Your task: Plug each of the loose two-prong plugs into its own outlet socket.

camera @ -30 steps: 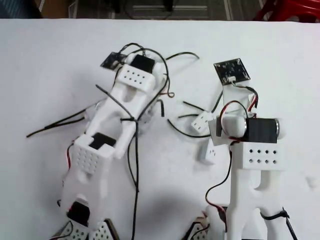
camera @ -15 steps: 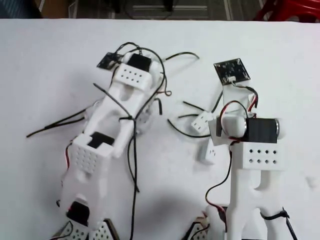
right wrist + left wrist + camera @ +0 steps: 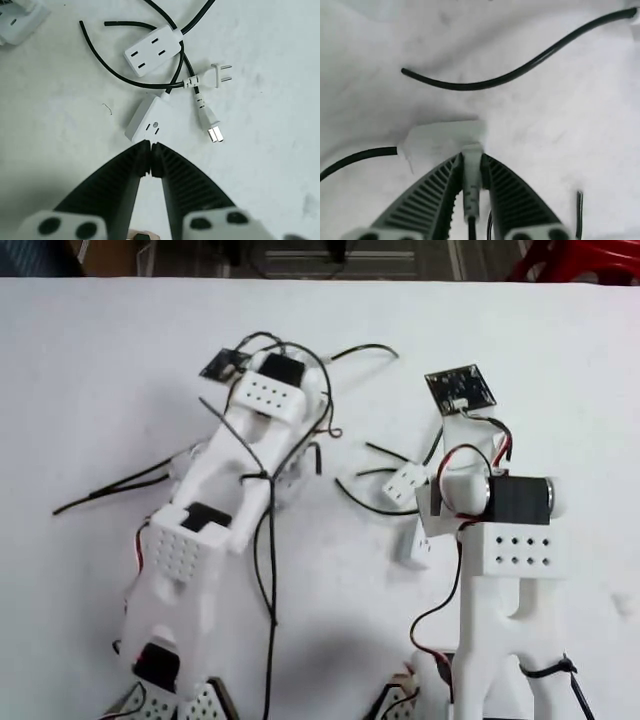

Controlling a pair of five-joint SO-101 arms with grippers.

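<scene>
The left jaws are gripping tight on a plug [image 3: 471,172], its front touching a white socket block [image 3: 442,139] on the tabletop [image 3: 560,115]. The left arm [image 3: 235,465] is only nudging slightly compared with the earlier frames, so the plug is probably being seated. The right jaws are hanging closed and empty over another socket [image 3: 148,120], with a loose plug [image 3: 218,74] lying nearby, and that arm is barely shifting.

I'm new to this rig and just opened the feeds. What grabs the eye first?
The left gripper pinches what looks like a white plug, right up against a white socket block. The right gripper is shut and empty, just short of the nearer outlet block. Beyond it lie a farther outlet block and a loose two-prong plug.
</scene>
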